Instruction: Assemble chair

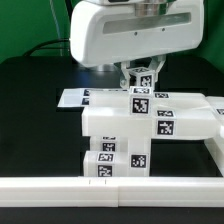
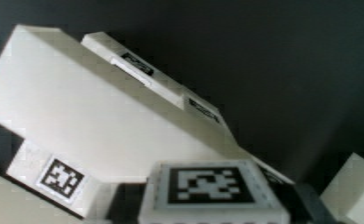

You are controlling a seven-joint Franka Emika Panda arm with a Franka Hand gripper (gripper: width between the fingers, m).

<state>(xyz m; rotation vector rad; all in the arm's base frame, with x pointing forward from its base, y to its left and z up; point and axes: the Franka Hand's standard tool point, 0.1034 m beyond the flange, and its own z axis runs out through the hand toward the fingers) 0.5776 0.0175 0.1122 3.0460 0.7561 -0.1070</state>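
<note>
Claw (image 1: 140,72) over chair (image 1: 140,125) assy by rail (image 1: 110,187); closed on a tagged cube.

We see a robotics lab: a black table (image 1: 30,110), square marker tags on white chair parts (image 1: 140,125), and a green backdrop (image 1: 35,25).

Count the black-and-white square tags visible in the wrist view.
4. One is on the near cube and one on the block beside it. Two blurred ones are on the narrow white strip behind. Others may be hidden.
</note>
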